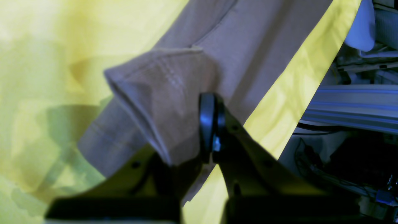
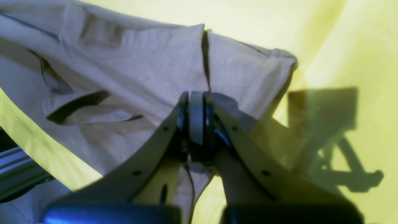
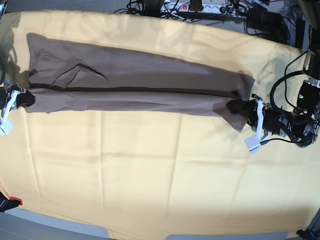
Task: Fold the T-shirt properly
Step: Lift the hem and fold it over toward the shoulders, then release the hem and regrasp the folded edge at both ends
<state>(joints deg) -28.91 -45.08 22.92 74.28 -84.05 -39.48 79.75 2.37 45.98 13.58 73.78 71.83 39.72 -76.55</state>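
Taupe T-shirt point(image 3: 135, 82) lies stretched lengthwise on yellow-clothed bench point(image 3: 150, 170), approx. folded in half. My left claw point(image 1: 213, 124) and right claw point(image 2: 196, 118) each pinch one end. Step: lengthwise fold. Next: probably open both claws, let go of the ends.

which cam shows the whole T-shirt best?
Base view: the T-shirt shows end to end, a long strip on the yellow cloth. The left wrist view shows only one end pinched in the fingers; the right wrist view, the other pinched end.
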